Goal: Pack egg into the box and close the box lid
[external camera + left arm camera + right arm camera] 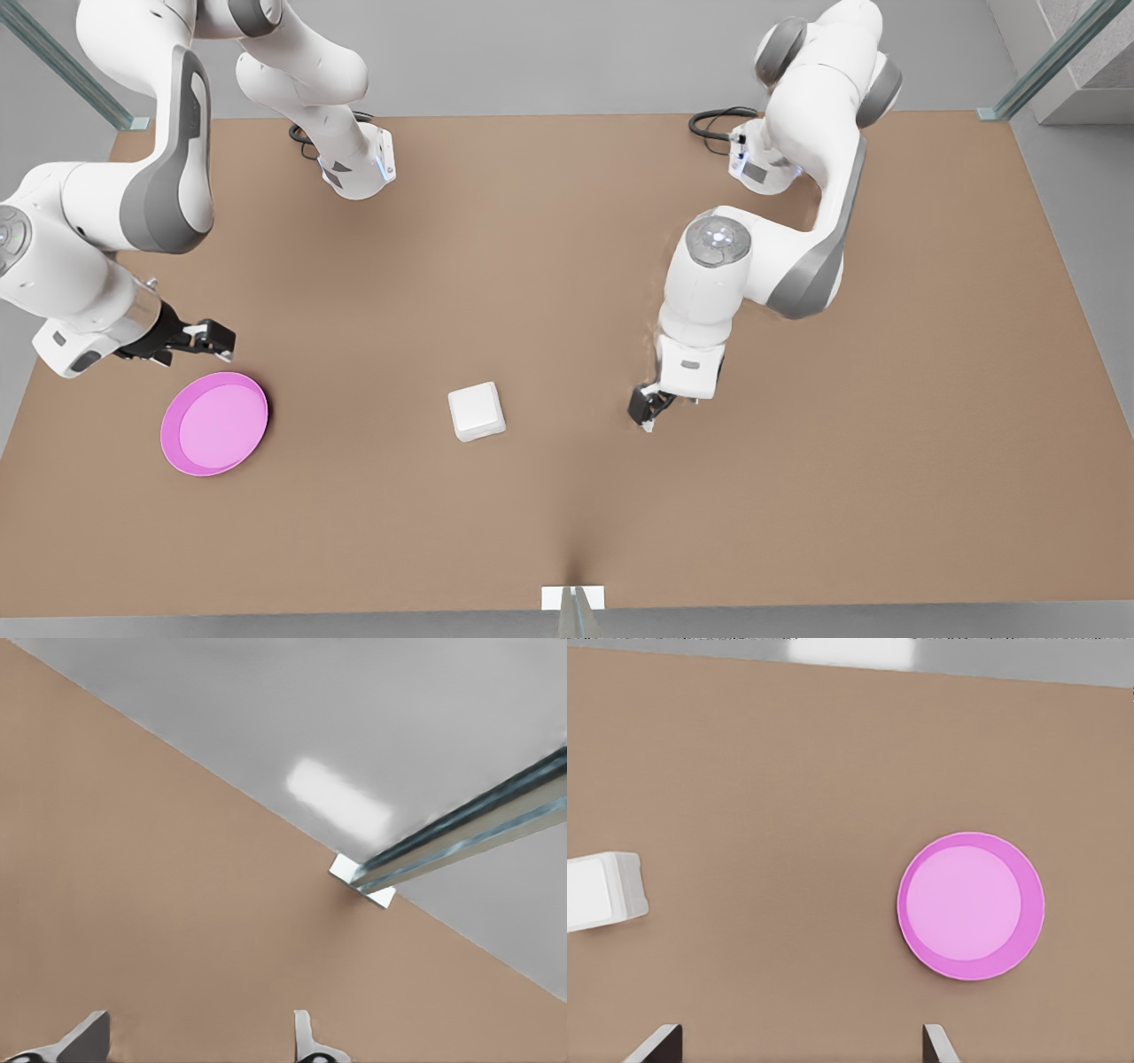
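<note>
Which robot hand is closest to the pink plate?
The right gripper, beside the pink plate at the front view's left; the left gripper hangs beyond the closed box.

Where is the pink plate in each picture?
Front view: the pink plate sits on the brown table, at the front view's left, left of the white box.
Right wrist view: the plate, apart from the box.
Left wrist view: table and edge bracket instead.
Shared landmark: the table.

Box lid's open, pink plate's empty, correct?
No. Front view: the box lid is closed on the box. The pink plate is empty. The right gripper hovers by the plate, the left gripper at the front view's right of the box, both open.
</note>
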